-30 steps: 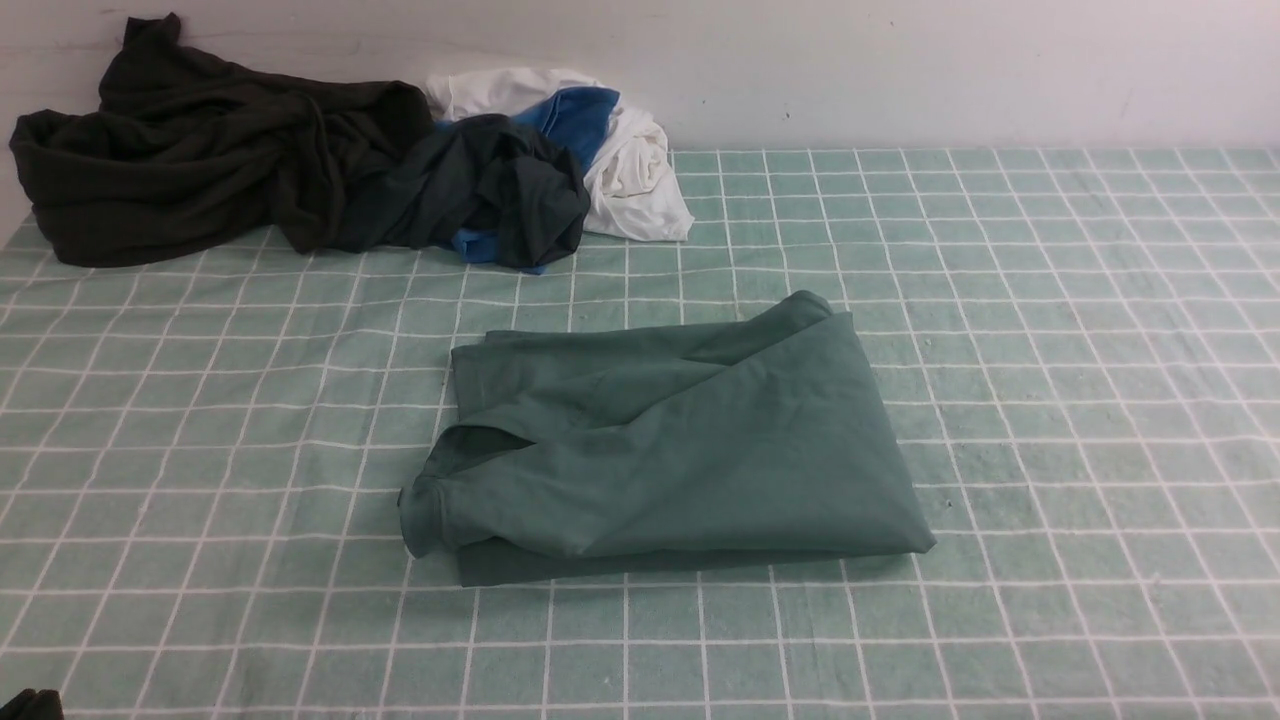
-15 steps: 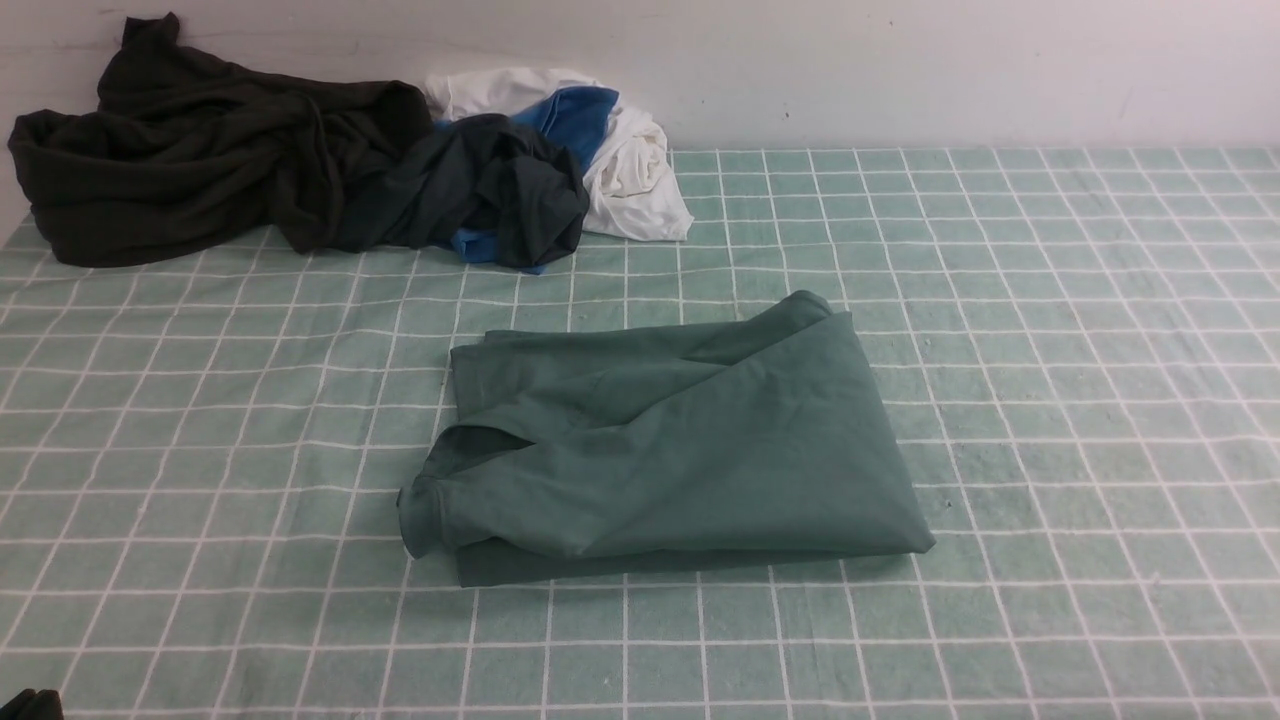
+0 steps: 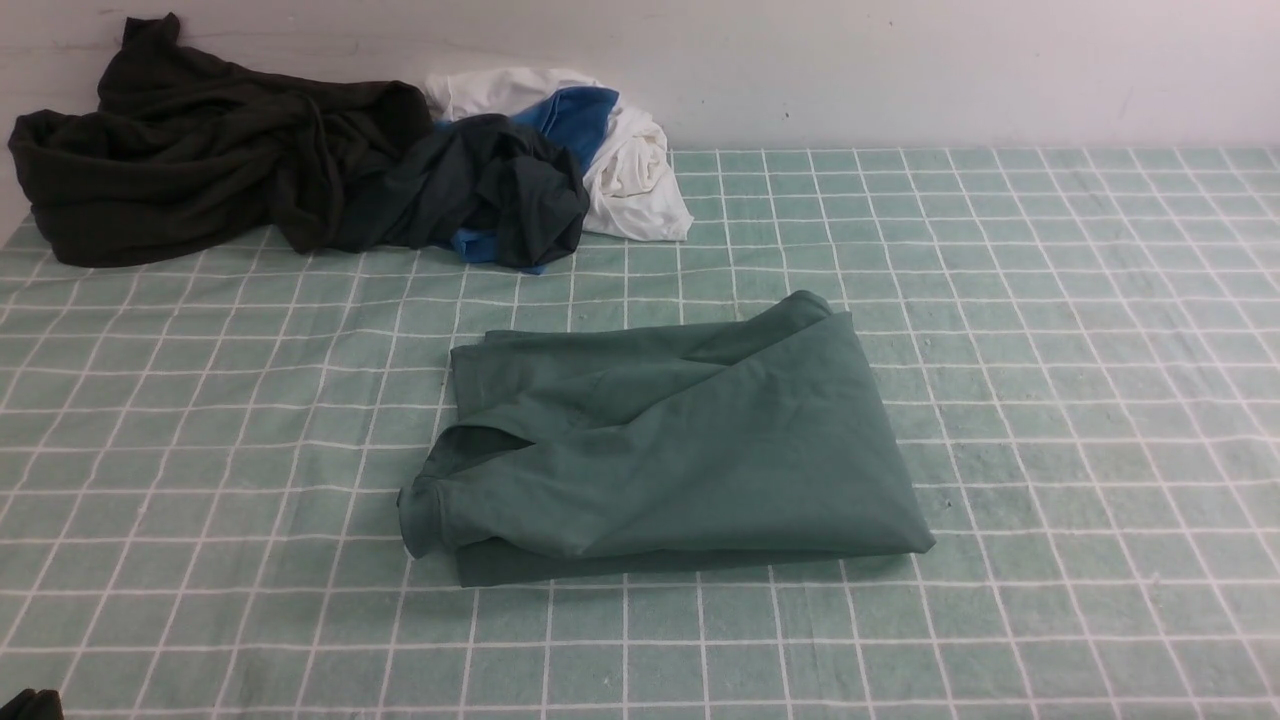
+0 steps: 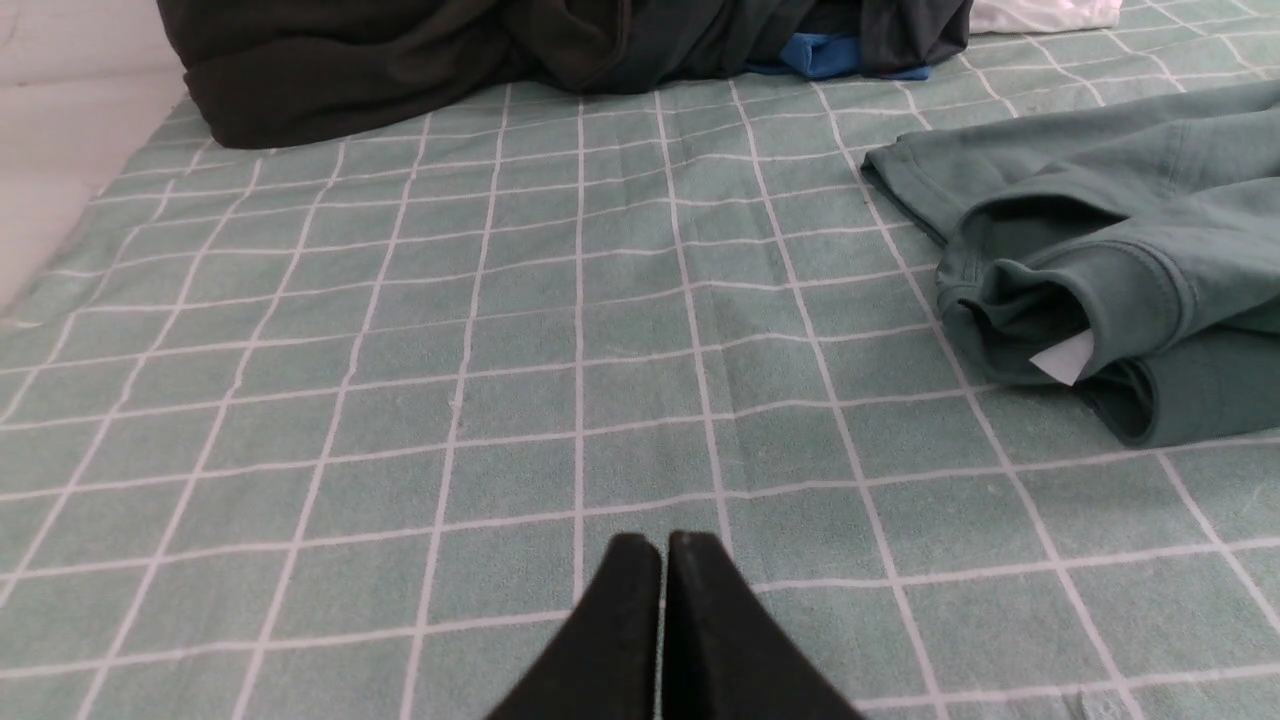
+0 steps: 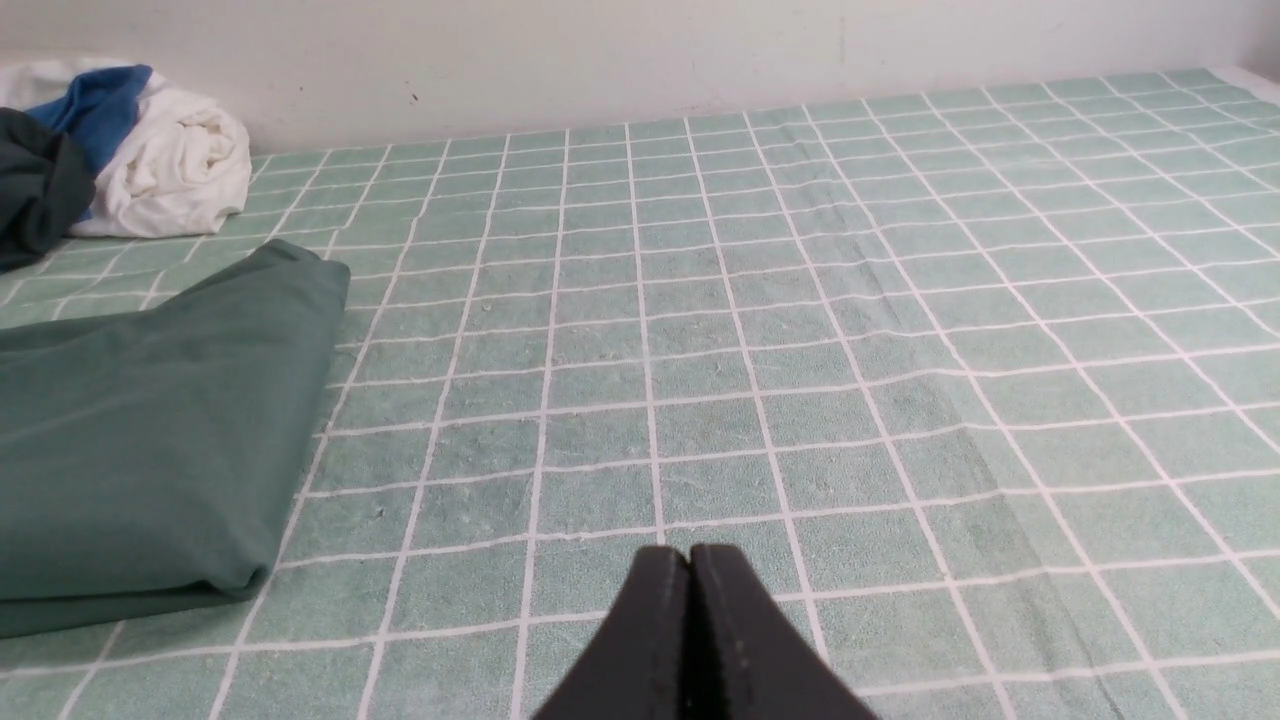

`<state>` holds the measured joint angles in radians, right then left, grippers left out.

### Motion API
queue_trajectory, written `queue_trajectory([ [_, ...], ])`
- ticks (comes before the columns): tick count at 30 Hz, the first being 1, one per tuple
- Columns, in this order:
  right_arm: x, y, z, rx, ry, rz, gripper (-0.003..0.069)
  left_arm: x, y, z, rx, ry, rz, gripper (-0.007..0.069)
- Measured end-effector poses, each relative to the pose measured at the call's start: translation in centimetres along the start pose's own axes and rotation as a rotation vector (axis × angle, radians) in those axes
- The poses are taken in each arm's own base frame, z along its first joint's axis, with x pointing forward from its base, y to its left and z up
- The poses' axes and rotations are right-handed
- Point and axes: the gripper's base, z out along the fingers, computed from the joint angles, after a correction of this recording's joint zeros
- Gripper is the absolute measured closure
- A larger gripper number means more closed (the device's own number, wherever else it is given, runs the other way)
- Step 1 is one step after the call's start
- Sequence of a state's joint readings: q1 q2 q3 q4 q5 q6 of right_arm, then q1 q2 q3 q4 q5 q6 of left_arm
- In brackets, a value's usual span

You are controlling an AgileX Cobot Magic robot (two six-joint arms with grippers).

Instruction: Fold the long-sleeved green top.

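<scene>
The green long-sleeved top (image 3: 660,450) lies folded into a compact stack in the middle of the checked cloth, its collar end towards the left. The left wrist view shows the collar opening and a white label on the top (image 4: 1100,270). My left gripper (image 4: 662,545) is shut and empty, hovering over bare cloth well to the left of the top. In the right wrist view the folded edge of the top (image 5: 150,430) lies off to one side of my right gripper (image 5: 689,555), which is shut, holds nothing and stands apart from it. Neither gripper's jaws show in the front view.
A near-black garment (image 3: 190,160) is heaped at the back left against the wall. Beside it lie a dark teal-grey garment (image 3: 500,190) and a white and blue bundle (image 3: 620,160). The green checked cloth (image 3: 1050,350) covers the table.
</scene>
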<state>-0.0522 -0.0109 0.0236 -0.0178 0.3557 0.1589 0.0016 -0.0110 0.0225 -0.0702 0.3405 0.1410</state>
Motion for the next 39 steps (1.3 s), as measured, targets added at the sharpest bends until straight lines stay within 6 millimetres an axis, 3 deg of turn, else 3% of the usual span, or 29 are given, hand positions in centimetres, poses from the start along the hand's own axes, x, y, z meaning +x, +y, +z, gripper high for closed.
queue_trajectory([
  [39,0.00,0.00,0.00,0.000,0.000,-0.019,0.0673,0.00,0.00,0.00,0.000,0.000,0.000,0.0628],
])
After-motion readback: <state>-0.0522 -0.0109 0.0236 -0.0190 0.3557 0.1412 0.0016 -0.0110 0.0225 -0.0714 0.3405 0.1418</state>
